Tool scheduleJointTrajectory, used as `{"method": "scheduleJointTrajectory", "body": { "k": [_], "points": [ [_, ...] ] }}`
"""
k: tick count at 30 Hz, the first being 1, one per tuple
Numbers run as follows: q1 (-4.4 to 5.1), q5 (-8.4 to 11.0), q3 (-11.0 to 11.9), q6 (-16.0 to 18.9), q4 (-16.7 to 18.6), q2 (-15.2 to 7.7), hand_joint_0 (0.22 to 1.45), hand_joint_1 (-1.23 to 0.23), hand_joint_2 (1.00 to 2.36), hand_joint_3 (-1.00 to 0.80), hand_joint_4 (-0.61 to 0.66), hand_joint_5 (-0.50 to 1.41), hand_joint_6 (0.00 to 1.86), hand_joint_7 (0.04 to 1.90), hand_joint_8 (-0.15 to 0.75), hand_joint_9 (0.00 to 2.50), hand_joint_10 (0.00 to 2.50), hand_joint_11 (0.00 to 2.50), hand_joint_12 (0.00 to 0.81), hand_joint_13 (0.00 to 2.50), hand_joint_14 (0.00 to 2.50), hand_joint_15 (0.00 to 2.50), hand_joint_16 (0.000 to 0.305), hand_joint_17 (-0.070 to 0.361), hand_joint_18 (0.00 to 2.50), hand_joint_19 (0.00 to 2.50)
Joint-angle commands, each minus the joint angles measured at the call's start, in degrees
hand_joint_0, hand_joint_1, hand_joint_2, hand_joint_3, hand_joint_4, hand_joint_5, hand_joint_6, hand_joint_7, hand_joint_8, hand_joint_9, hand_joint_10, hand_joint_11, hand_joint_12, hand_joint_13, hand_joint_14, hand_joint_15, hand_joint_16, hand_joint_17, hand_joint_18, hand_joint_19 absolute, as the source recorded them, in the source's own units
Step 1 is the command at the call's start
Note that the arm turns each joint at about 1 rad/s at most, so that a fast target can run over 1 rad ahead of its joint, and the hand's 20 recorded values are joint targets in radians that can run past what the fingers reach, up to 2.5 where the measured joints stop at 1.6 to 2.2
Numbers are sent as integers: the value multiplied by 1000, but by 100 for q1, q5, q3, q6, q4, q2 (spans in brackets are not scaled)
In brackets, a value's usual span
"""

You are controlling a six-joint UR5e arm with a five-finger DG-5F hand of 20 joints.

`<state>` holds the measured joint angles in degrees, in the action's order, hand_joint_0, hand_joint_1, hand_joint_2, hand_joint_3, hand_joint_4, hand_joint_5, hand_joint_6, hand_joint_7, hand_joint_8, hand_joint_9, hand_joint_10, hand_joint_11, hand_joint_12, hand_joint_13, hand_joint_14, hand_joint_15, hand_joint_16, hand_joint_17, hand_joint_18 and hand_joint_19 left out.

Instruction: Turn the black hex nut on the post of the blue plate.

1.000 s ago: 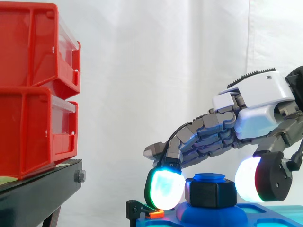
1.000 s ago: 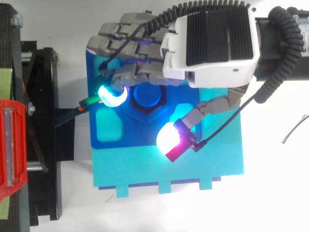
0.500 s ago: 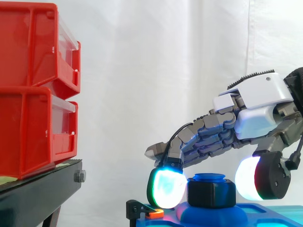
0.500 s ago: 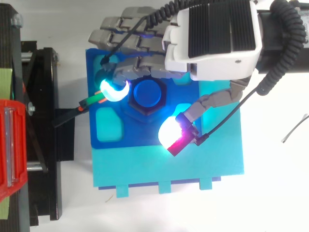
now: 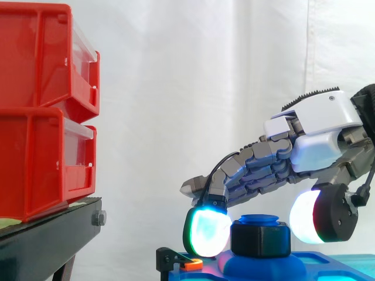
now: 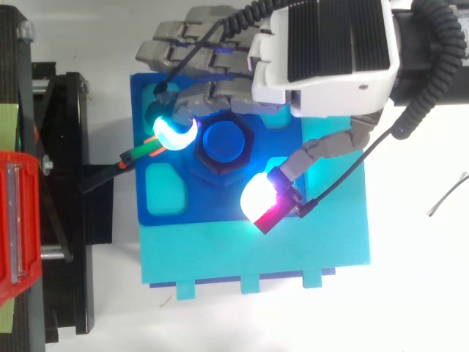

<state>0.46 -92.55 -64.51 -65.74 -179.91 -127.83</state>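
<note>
black hex nut (image 5: 260,239), clasped in hand (image 5: 316,132)

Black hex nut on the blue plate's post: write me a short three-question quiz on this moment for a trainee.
1. True or false: the robot hand has a glowing fingertip pad at each side of the black hex nut.
2. Multiple choice: at the left of the side view stand A) stacked red plastic bins on a black stand, B) a green basket, C) a wooden shelf.
3. Short answer: what pokes out above the nut in both views?
Key: 1 true; 2 A; 3 the round top of the blue post on the blue plate.
</note>
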Motion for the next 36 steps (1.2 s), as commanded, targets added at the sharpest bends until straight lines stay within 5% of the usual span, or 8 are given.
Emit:
{"method": "scheduleJointTrajectory", "body": {
  "k": [1, 36],
  "points": [
    [-11, 0, 0, -1, 0, -5, 381, -676, 1000, -500, 176, -271, 502, 731, 179, 0, 0, 0, 334, 0, 0, 0, 47, 107, 0, 40],
    [-29, -35, 0, -9, -53, 4, 461, -790, 1000, -500, 149, -274, 502, 721, 145, 0, 0, 0, 300, 0, 0, 0, 40, 91, 0, 57]
  ]
}}
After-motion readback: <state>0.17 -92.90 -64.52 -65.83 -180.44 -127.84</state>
